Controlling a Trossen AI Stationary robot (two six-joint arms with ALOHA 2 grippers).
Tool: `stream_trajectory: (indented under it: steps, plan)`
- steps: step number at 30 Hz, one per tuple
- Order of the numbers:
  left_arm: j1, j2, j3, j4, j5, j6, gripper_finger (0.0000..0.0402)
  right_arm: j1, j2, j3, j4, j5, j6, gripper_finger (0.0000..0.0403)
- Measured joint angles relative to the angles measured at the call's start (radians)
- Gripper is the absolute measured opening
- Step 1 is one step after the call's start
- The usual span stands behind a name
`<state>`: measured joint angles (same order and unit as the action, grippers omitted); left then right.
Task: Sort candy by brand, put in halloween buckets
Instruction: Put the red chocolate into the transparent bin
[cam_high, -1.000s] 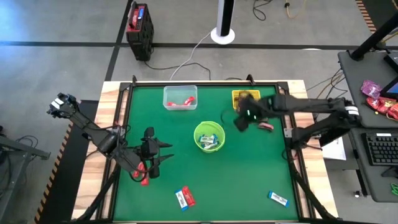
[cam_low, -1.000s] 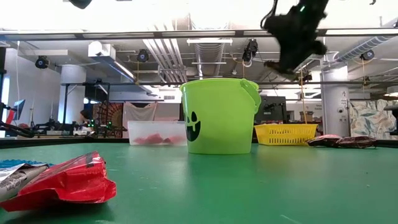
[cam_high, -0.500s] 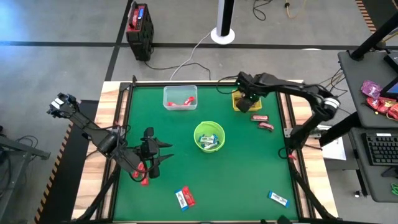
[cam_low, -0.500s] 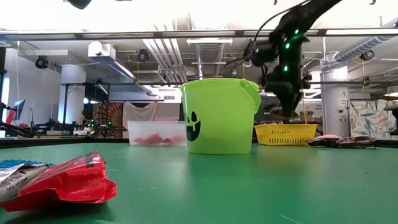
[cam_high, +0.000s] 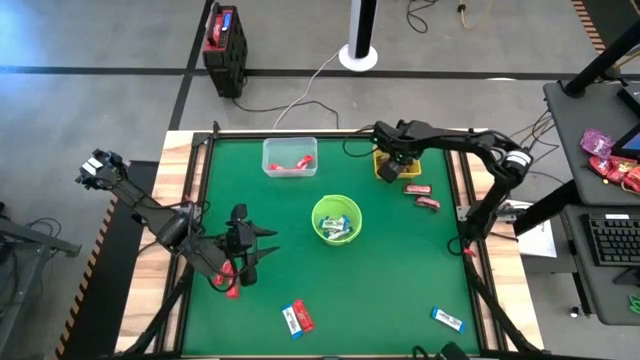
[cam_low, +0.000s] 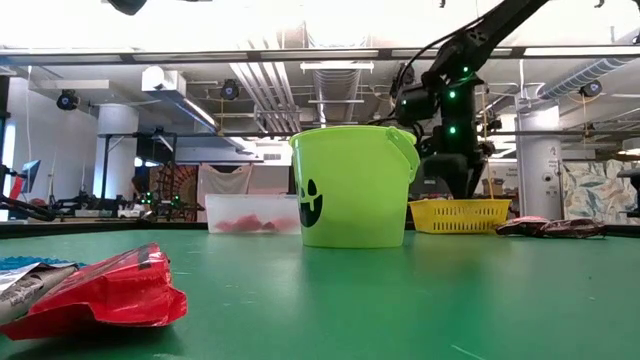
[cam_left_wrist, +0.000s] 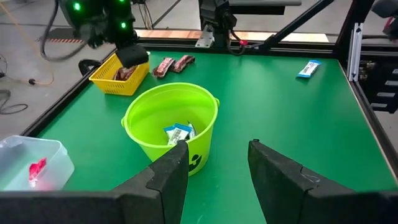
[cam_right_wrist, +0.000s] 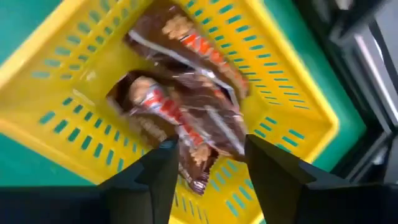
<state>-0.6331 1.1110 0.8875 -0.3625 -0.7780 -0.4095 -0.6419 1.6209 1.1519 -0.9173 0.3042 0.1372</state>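
Mostly sorted: candy is seen in box (cam_high: 290, 157), basket (cam_high: 384, 161), bowl (cam_high: 336, 221). Loose bars (cam_high: 421, 196) remain. Right gripper (cam_right_wrist: 208, 163) held apart over basket; left gripper (cam_left_wrist: 214, 163) parked apart.

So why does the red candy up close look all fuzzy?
Low view: the red candy lies right by the lens, so it blurs, while the green bucket farther back is sharp. Right wrist view: the brown bars in the yellow basket look smeared.

Right arm extended across the far side of the table, its gripper (cam_high: 392, 167) pointing downward with fingers (cam_right_wrist: 152, 177) parted. Left arm folded high near the table's left edge, its gripper (cam_high: 262, 243) level, fingers (cam_left_wrist: 166, 175) spread apart.
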Motion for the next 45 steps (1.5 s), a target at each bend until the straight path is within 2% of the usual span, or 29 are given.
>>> stream_trajectory:
  steps: [4, 8, 16, 23, 27, 31, 36, 40, 45]
  plan:
    - [0.000, 0.000, 0.000, -0.004, 0.008, -0.086, 0.0150, 0.009, -0.071, 0.000, -0.007, 0.003, 0.060, 0.0182]
    - [0.000, 0.000, 0.000, -0.023, 0.127, -0.222, 0.0150, 0.054, -0.170, 0.000, -0.015, -0.015, 0.101, 0.0175]
    - [-0.002, 0.020, 0.000, -0.154, 0.324, -0.680, 0.0150, 0.220, -0.364, 0.000, 0.034, -0.019, 0.196, 0.0156]
    - [-0.036, 0.226, 0.000, -0.342, 0.641, -1.105, 0.0136, 0.394, -0.404, 0.000, 0.117, -0.015, 0.235, 0.0151]
    - [-0.081, 0.360, 0.015, -0.355, 0.748, -1.274, 0.0128, 0.467, -0.379, 0.000, 0.133, -0.014, 0.238, 0.0156]
    - [-0.104, 0.463, 0.079, -0.383, 0.771, -1.347, 0.0125, 0.503, -0.359, 0.000, 0.136, -0.006, 0.238, 0.0163]
    - [-0.105, 0.573, 0.187, -0.624, 0.796, -1.397, 0.0125, 0.513, -0.349, 0.000, 0.139, -0.005, 0.227, 0.0170]
    - [-0.093, 0.636, 0.262, -0.804, 0.764, -1.405, 0.0125, 0.513, -0.349, 0.000, 0.144, -0.005, 0.206, 0.0174]
    - [-0.072, 0.669, 0.259, -0.812, 0.752, -1.400, 0.0125, 0.513, -0.349, 0.001, 0.146, -0.006, 0.181, 0.0173]
